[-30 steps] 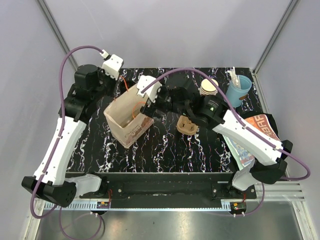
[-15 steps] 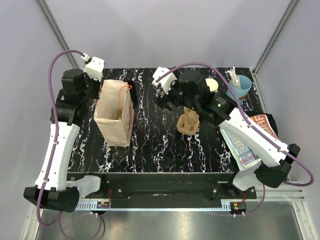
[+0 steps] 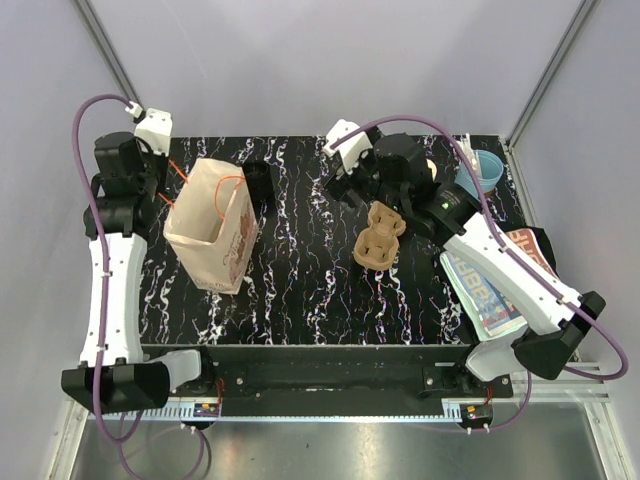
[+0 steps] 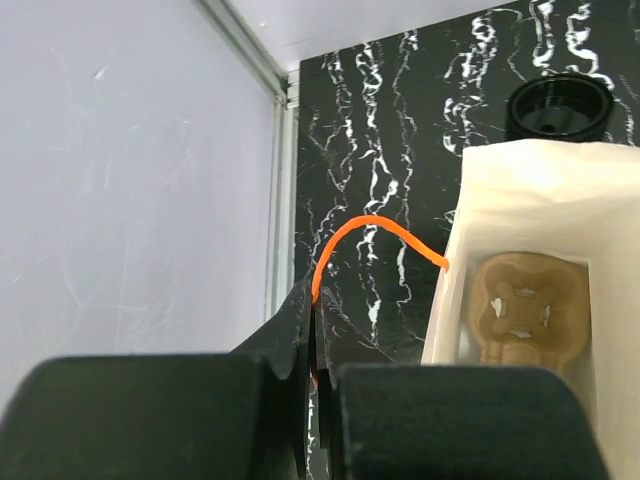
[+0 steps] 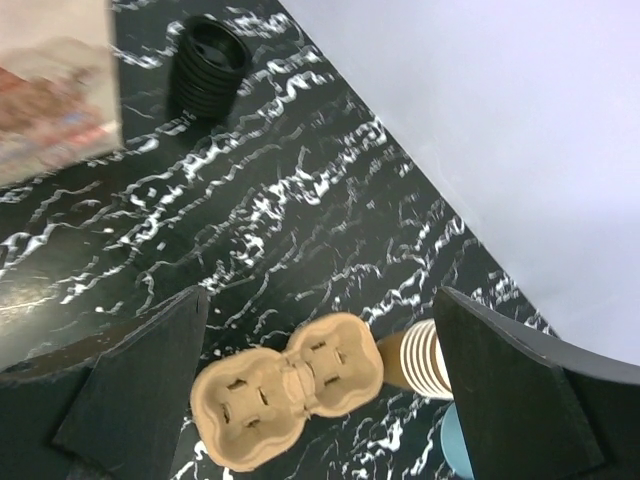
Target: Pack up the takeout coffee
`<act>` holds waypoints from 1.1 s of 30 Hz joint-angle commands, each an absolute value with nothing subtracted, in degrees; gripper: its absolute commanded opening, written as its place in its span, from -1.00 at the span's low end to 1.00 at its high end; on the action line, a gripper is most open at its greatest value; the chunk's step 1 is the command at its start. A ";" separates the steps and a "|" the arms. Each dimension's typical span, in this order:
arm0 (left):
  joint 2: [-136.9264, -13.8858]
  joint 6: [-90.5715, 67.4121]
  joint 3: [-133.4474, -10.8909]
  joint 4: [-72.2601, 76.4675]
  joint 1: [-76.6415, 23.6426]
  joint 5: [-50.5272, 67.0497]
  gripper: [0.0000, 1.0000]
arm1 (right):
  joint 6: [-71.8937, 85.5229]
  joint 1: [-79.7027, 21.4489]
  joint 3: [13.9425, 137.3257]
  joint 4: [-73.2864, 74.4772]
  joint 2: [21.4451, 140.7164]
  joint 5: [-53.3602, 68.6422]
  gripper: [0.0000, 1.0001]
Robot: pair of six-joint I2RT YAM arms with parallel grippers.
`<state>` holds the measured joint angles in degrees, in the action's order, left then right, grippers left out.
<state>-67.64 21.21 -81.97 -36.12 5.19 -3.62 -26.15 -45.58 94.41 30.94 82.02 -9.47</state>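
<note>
The takeout coffee does not show in any view. A pale paper bag stands open at the table's left, with a tan pulp carrier lying inside it. My left gripper is shut on the bag's orange string handle, which runs up from between the pinched jaws of that gripper. My right gripper hangs open over the back middle of the table. Nothing is between the jaws of the right gripper. Below them lies a second tan two-cup carrier.
A stack of black lids sits just right of the bag. A stack of nested tan cups stands upright by the carrier, with a light blue cup at the back right. A magazine lies at the right edge.
My left gripper has drawn the bag leftward by its handle. My right gripper has pulled away from the bag's mouth to the back middle of the table, still open.
</note>
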 commanded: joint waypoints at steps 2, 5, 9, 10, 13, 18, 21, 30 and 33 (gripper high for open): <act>-68.20 22.06 -84.90 -31.47 7.73 -3.87 -1.00 | -24.08 -40.53 92.02 25.67 80.59 -10.46 0.99; -68.73 22.41 -84.99 -30.59 8.96 -4.65 -1.00 | -23.29 -36.41 91.14 24.79 81.30 -9.32 0.99; -69.69 22.41 -85.87 -29.89 10.72 -5.62 -1.00 | -21.80 -30.86 91.49 24.52 83.66 -7.30 0.99; -69.87 22.33 -86.13 -29.97 11.07 -5.97 -1.00 | -21.62 -29.81 91.84 24.61 84.28 -6.95 0.99; -70.66 22.32 -87.01 -30.15 12.13 -6.06 -1.00 | -21.71 -26.46 92.89 24.96 87.09 -6.07 0.99; -72.42 22.15 -87.80 -29.88 14.06 -6.94 -0.99 | -21.19 -21.02 96.41 28.12 93.94 -4.84 0.91; -72.77 22.06 -87.19 -29.53 15.03 -6.85 -0.98 | -20.75 -18.81 99.31 30.67 98.08 -4.48 0.84; -69.61 19.87 -84.99 -29.18 15.38 1.22 -0.06 | -20.48 -14.15 104.49 32.52 105.46 -3.78 0.68; -67.94 19.25 -85.08 -29.70 15.38 3.86 0.35 | -20.21 -13.80 105.99 33.48 107.40 -3.25 0.51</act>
<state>-71.83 20.58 -84.73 -32.95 15.18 -1.23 -20.99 -13.93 101.67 32.99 105.86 -4.86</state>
